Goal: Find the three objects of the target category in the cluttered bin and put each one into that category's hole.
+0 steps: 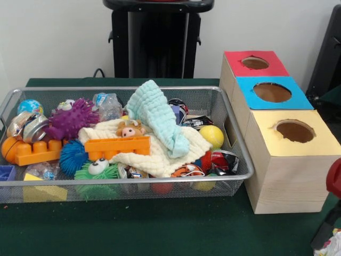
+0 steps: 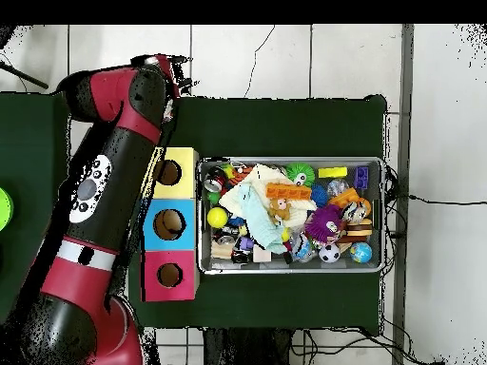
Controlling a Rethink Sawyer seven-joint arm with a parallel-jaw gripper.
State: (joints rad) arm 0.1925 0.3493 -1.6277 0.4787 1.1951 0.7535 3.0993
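The gripper [image 2: 174,74] is hovering beyond the yellow box [image 1: 290,160], away from the cluttered bin [image 1: 237,140]; whether its jaws are open cannot be told. Wrappers [image 1: 221,161] are lying crumpled at the bin's box-side near corner. Pale cloths [image 1: 160,125] are covering the middle, likely hiding other wrappers and risking a snagged grasp.
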